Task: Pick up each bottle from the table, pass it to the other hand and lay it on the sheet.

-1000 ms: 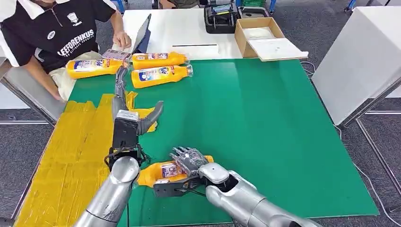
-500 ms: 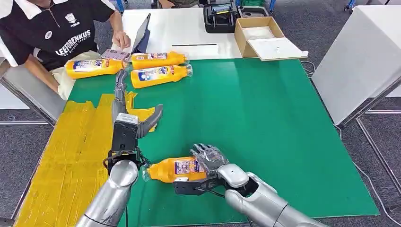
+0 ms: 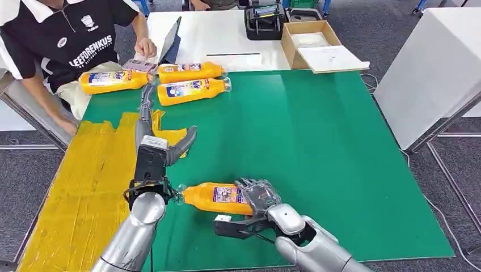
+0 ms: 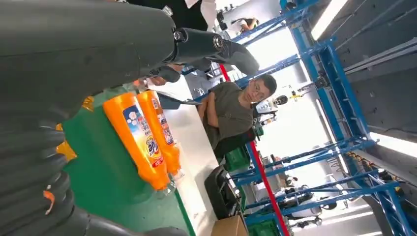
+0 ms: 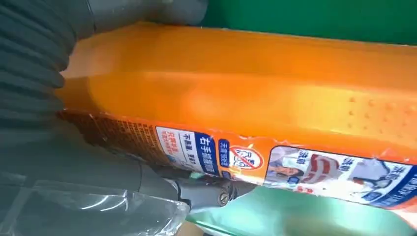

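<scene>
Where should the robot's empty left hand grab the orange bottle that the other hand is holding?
Probably around the narrower neck end of the orange plastic bottle. It lies sideways, cap end pointing at the left hand, while the right hand covers the base end. The left hand should come in from its own side, fingers wrapping the free half.

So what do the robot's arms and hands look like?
Both arms are shiny silver tubes with rounded joints. The left hand has long grey fingers and sits on a black boxy wrist with thin black cables. The right hand has dark grey, bumpy fingers. Up close, a grey ribbed cover wraps the wrist.
</scene>
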Controlling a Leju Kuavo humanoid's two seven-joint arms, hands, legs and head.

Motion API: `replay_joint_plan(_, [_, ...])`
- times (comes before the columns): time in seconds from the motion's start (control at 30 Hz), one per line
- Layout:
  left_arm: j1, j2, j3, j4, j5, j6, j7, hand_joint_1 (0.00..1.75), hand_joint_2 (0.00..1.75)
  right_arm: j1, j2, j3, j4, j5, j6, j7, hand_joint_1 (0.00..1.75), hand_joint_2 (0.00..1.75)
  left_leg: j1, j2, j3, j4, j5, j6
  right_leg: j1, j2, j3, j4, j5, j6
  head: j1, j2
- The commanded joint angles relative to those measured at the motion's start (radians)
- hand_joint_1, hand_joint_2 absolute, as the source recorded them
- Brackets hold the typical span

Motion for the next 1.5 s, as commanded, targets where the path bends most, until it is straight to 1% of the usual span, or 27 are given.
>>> replay_joint_plan(0.03, [-0.007,0.0,0.004,0.005,-0.001,-0.005,0.007,0.0,1.75,0.053,0.002,-0.036,0.035,0.008,-0.007,0.002,1.75,1.75,0.0,-0.002,0.002,0.0,0.0,-0.001,0.0,-0.003,0.002,0.0,-0.001,0.0,0.0,0.0])
replay_joint_plan(0.1, [0.006,0.004,0.005,-0.001,-0.002,-0.005,0.006,0.0,1.75,0.069,0.007,-0.056,0.039,0.022,-0.02,0.0,1.75,1.75,-0.001,-0.003,0.004,-0.001,-0.001,-0.003,-0.001,-0.006,0.005,0.0,-0.002,0.0,0.0,0.0])
replay_joint_plan(0.17, [0.014,0.005,0.014,-0.003,-0.004,-0.005,0.004,0.0,1.75,0.081,0.018,-0.085,0.055,0.043,-0.038,-0.007,1.75,1.75,0.0,-0.002,0.003,-0.001,0.0,-0.001,0.0,-0.003,0.004,-0.001,-0.001,0.0,0.0,0.0])
replay_joint_plan(0.27, [0.05,0.01,0.03,-0.021,-0.01,0.007,-0.009,0.0,1.75,0.101,0.016,-0.129,0.068,0.073,-0.092,-0.027,1.75,1.75,-0.001,-0.002,0.005,-0.002,-0.001,-0.002,0.0,-0.004,0.006,-0.001,-0.002,0.0,0.0,0.0])
replay_joint_plan(0.37, [0.115,0.021,0.045,-0.067,-0.01,0.024,-0.031,0.0,1.75,0.155,0.02,-0.214,0.049,0.09,-0.174,-0.044,1.75,1.75,-0.001,0.0,0.005,-0.002,-0.001,-0.002,0.0,-0.002,0.005,-0.002,-0.001,0.0,0.0,0.0])
replay_joint_plan(0.47, [0.185,0.03,0.06,-0.118,-0.004,0.041,-0.053,0.0,1.75,0.222,0.045,-0.343,0.016,0.093,-0.309,-0.061,1.75,1.75,-0.001,-0.001,0.006,-0.002,-0.003,-0.002,-0.001,-0.003,0.006,-0.001,-0.003,0.0,0.0,0.0])
replay_joint_plan(0.5, [0.194,0.031,0.061,-0.127,0.0,0.037,-0.057,0.0,1.75,0.229,0.052,-0.362,0.015,0.099,-0.317,-0.066,1.75,1.75,-0.001,-0.001,0.006,-0.002,-0.004,-0.003,-0.001,-0.004,0.007,-0.001,-0.003,0.0,0.0,0.0])
replay_joint_plan(0.53, [0.204,0.037,0.057,-0.138,0.033,-0.004,-0.053,0.0,1.75,0.246,0.075,-0.412,0.014,0.12,-0.384,-0.075,1.75,1.75,-0.001,0.0,0.006,-0.002,-0.004,-0.002,-0.001,-0.003,0.006,-0.001,-0.003,0.0,0.0,0.0])
replay_joint_plan(0.57, [0.209,0.041,0.051,-0.143,0.071,-0.047,-0.047,0.0,1.75,0.254,0.089,-0.44,0.009,0.112,-0.417,-0.091,1.75,1.75,-0.001,0.0,0.003,-0.001,-0.003,-0.002,-0.001,-0.001,0.004,-0.001,-0.002,0.0,0.0,0.0])
replay_joint_plan(0.67, [0.21,0.04,0.054,-0.144,0.074,-0.049,-0.048,0.0,1.75,0.253,0.098,-0.447,0.012,0.113,-0.417,-0.093,1.75,1.75,-0.001,0.0,0.004,0.0,-0.004,-0.003,-0.001,-0.002,0.004,0.0,-0.003,0.0,0.0,0.0])
replay_joint_plan(0.73, [0.207,0.039,0.054,-0.144,0.074,-0.049,-0.048,0.0,1.75,0.253,0.098,-0.448,0.013,0.114,-0.417,-0.093,1.75,1.75,-0.001,0.0,0.0,0.0,-0.003,-0.002,-0.001,-0.001,0.001,0.0,-0.002,0.0,0.0,0.0])
replay_joint_plan(0.97, [0.207,0.039,0.054,-0.144,0.074,-0.049,-0.048,0.0,1.75,0.253,0.098,-0.448,0.013,0.114,-0.417,-0.093,1.75,1.75,0.0,0.0,0.002,-0.001,-0.004,-0.002,0.0,-0.002,0.002,0.0,-0.003,0.0,0.0,0.0])
replay_joint_plan(1.0, [0.205,0.042,0.049,-0.141,0.113,-0.093,-0.04,0.0,1.75,0.262,0.106,-0.469,0.006,0.099,-0.446,-0.114,1.75,1.75,-0.001,-0.001,0.003,0.0,-0.004,-0.003,-0.001,-0.004,0.004,0.001,-0.004,0.0,0.0,0.0])
replay_joint_plan(1.03, [0.208,0.047,0.051,-0.143,0.157,-0.14,-0.036,0.0,1.75,0.265,0.118,-0.493,0.011,0.097,-0.49,-0.141,1.75,1.75,0.0,0.0,0.0,-0.001,-0.003,-0.001,0.0,-0.001,0.001,0.0,-0.002,0.0,0.0,0.0])
replay_joint_plan(1.07, [0.221,0.051,0.056,-0.146,0.162,-0.152,-0.038,0.0,1.75,0.287,0.141,-0.543,-0.011,0.084,-0.612,-0.199,1.75,1.75,-0.001,-0.001,0.002,0.0,-0.004,-0.002,-0.001,-0.002,0.002,0.0,-0.003,0.0,0.0,0.0])
replay_joint_plan(1.1, [0.227,0.052,0.056,-0.149,0.158,-0.155,-0.039,0.0,1.75,0.306,0.15,-0.567,-0.042,0.066,-0.667,-0.226,1.75,1.75,0.0,0.0,0.001,-0.001,-0.003,-0.002,0.0,-0.001,0.001,0.0,-0.002,0.0,0.0,0.0])
replay_joint_plan(1.13, [0.236,0.054,0.054,-0.158,0.189,-0.198,-0.032,0.0,1.75,0.322,0.16,-0.589,-0.065,0.058,-0.739,-0.263,1.75,1.75,-0.001,0.0,0.002,-0.001,-0.004,-0.002,-0.001,-0.002,0.003,0.0,-0.003,0.0,0.0,0.0])
replay_joint_plan(1.2, [0.243,0.061,0.038,-0.158,0.245,-0.294,-0.016,0.0,1.75,0.355,0.186,-0.621,-0.13,0.025,-0.807,-0.312,1.75,1.75,-0.001,0.0,0.001,0.0,-0.004,-0.003,-0.001,-0.002,0.001,0.001,-0.003,0.0,0.0,0.0])
replay_joint_plan(1.3, [0.243,0.059,0.016,-0.144,0.316,-0.385,-0.002,0.0,1.75,0.379,0.211,-0.628,-0.184,0.035,-0.859,-0.34,1.75,1.75,0.0,0.0,-0.001,0.0,-0.004,-0.002,0.0,-0.001,-0.001,0.001,-0.003,0.0,0.0,0.0])
replay_joint_plan(1.33, [0.242,0.056,0.013,-0.139,0.334,-0.403,0.002,0.0,1.75,0.39,0.229,-0.657,-0.198,0.074,-0.859,-0.35,1.75,1.75,0.0,0.0,0.0,0.0,-0.005,-0.003,0.0,-0.002,0.0,0.001,-0.004,0.0,0.0,0.0])
replay_joint_plan(1.37, [0.24,0.055,0.006,-0.133,0.365,-0.436,0.01,0.0,1.75,0.391,0.234,-0.657,-0.197,0.067,-0.859,-0.359,1.75,1.75,0.0,-0.001,-0.002,-0.001,-0.003,-0.002,0.0,-0.002,-0.002,0.0,-0.003,0.0,0.0,0.0])
replay_joint_plan(1.4, [0.238,0.053,0.004,-0.13,0.392,-0.46,0.017,0.0,1.75,0.398,0.245,-0.683,-0.21,0.105,-0.859,-0.364,1.75,1.75,-0.001,-0.001,0.001,0.0,-0.005,-0.003,-0.001,-0.003,0.001,0.001,-0.004,0.0,0.0,0.0])
replay_joint_plan(1.43, [0.233,0.054,-0.003,-0.121,0.423,-0.494,0.032,0.0,1.75,0.406,0.263,-0.713,-0.227,0.161,-0.859,-0.369,1.75,1.75,0.0,0.0,-0.002,0.0,-0.004,-0.003,0.0,-0.002,-0.002,0.001,-0.003,0.0,0.0,0.0])
replay_joint_plan(1.47, [0.224,0.053,-0.007,-0.101,0.531,-0.587,0.073,0.0,1.75,0.394,0.278,-0.715,-0.206,0.136,-0.859,-0.414,1.75,1.75,-0.001,-0.001,0.0,0.0,-0.005,-0.004,-0.001,-0.003,-0.001,0.002,-0.004,0.0,0.0,0.0])
replay_joint_plan(1.5, [0.221,0.054,-0.007,-0.094,0.548,-0.6,0.08,0.0,1.75,0.387,0.282,-0.712,-0.203,0.135,-0.859,-0.416,1.75,1.75,-0.001,-0.002,0.001,0.001,-0.006,-0.004,-0.001,-0.004,0.001,0.002,-0.005,0.0,0.0,0.0])
